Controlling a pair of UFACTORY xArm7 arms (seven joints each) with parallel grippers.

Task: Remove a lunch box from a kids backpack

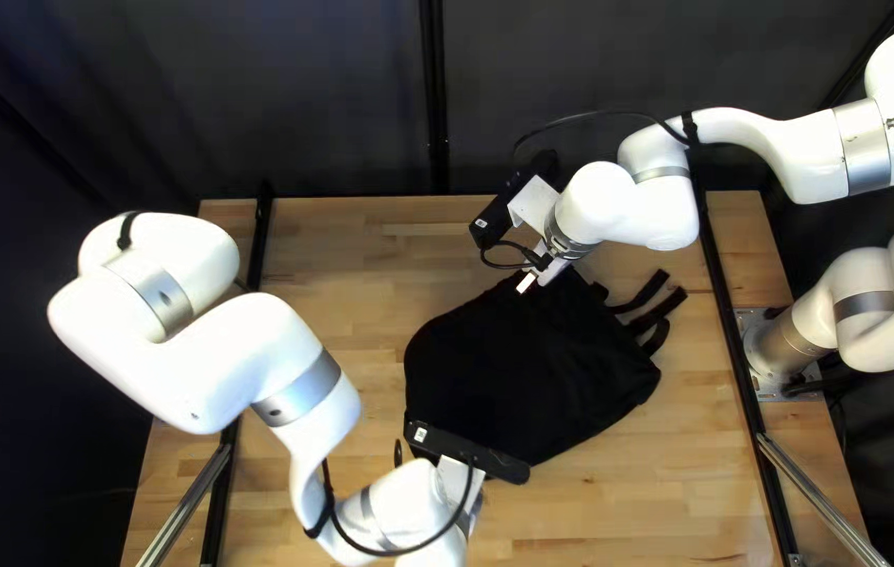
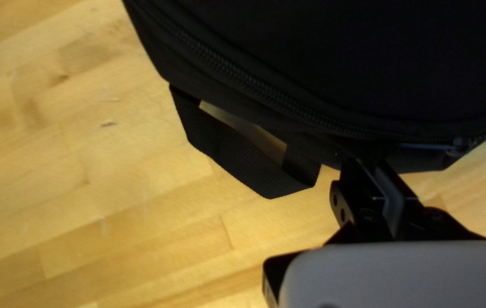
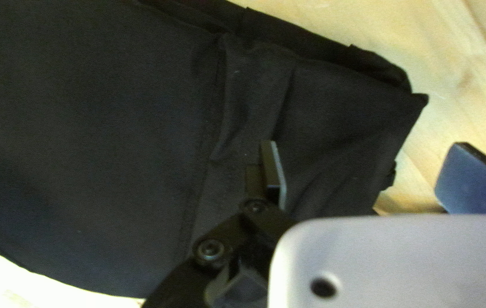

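"Although dark cloth obscures contact, left gripper (image 2: pixel 367 165) appears clamped, nearly closed, on backpack (image 1: pixel 531 368) at seven o'clock, top left view; right gripper (image 3: pixel 366 157) spreads wide at twelve."

"Lunch box?"

"Not visible; task implies inside. Step judged: unzipping. Next: brace backpack, draw zipper (image 2: pixel 214 59)."

Bag (image 1: pixel 531 368): black cloth, matt, softly creased. Loop (image 2: pixel 237 157): ribbed woven webbing — zip (image 2: pixel 248 86) ridged, faint shine. Counter (image 1: pixel 615 483): pale wood, smooth, low sheen. Arms (image 1: pixel 247 352): glossy white — bands (image 1: pixel 302 391) satin metal. Curtain (image 1: pixel 310 95): dark matt cloth.
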